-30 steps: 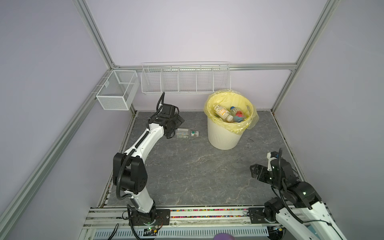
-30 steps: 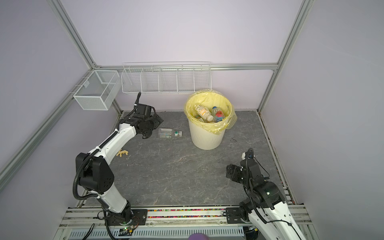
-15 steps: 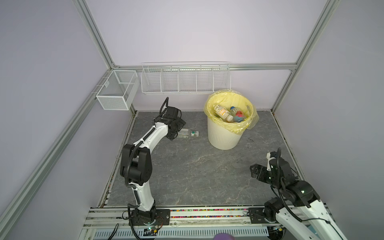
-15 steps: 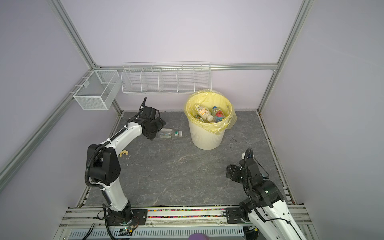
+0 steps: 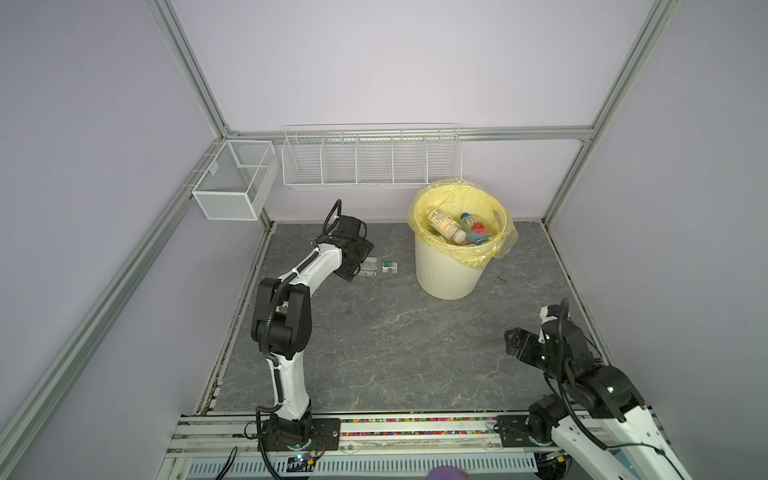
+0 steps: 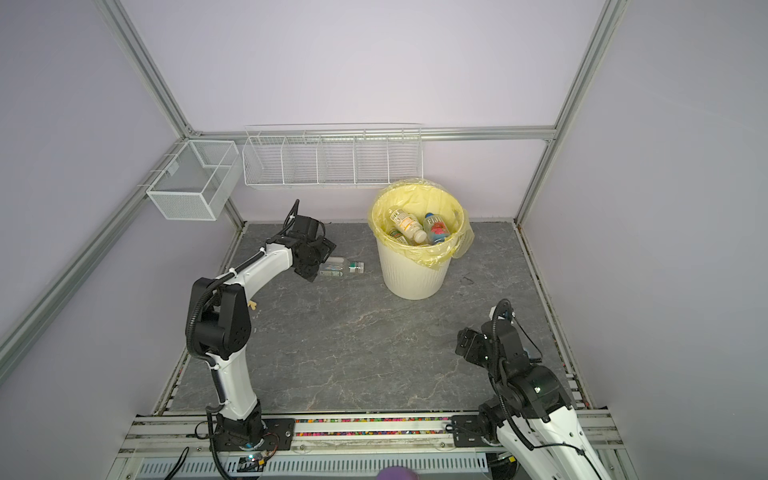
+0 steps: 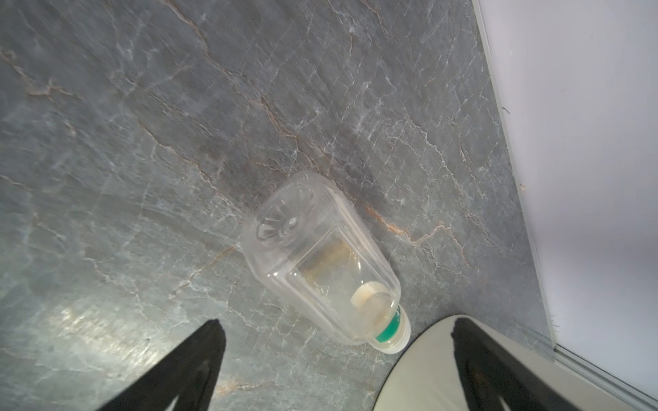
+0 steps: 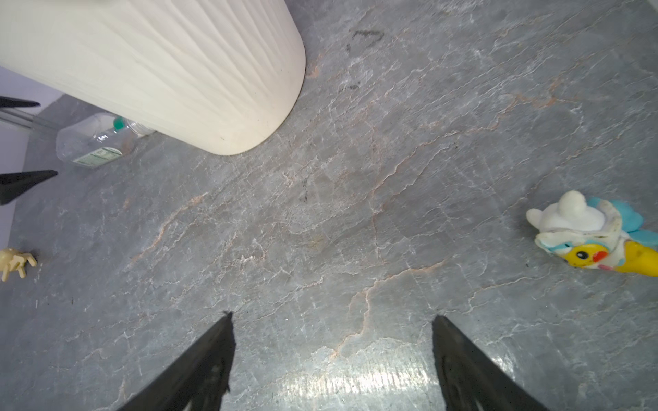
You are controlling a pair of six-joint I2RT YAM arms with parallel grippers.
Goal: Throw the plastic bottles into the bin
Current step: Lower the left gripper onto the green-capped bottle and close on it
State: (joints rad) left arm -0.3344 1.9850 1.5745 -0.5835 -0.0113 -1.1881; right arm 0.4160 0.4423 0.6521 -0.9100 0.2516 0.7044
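Note:
One clear plastic bottle [image 5: 376,267] [image 6: 343,267] with a green band and white cap lies on its side on the grey floor, left of the bin [image 5: 451,270] [image 6: 415,276]. The cream ribbed bin has a yellow liner and holds several bottles, among them a white-labelled one [image 5: 446,224] and a blue one [image 5: 476,226]. My left gripper [image 5: 359,262] [image 6: 322,262] hovers at the bottle's left end, open. In the left wrist view the bottle [image 7: 320,263] lies just beyond the spread fingertips of the left gripper [image 7: 334,322], untouched. My right gripper [image 5: 513,340] [image 6: 463,343] [image 8: 331,316] is open and empty, low at the front right.
Two white wire baskets [image 5: 370,160] [image 5: 235,178] hang on the back and left walls. A yellow, white and blue toy figure [image 8: 587,236] lies near my right gripper. A small beige toy [image 6: 252,304] [image 8: 12,261] sits by the left arm.
My left arm has lowered its gripper at the lying bottle's left end. The right arm has stayed put.

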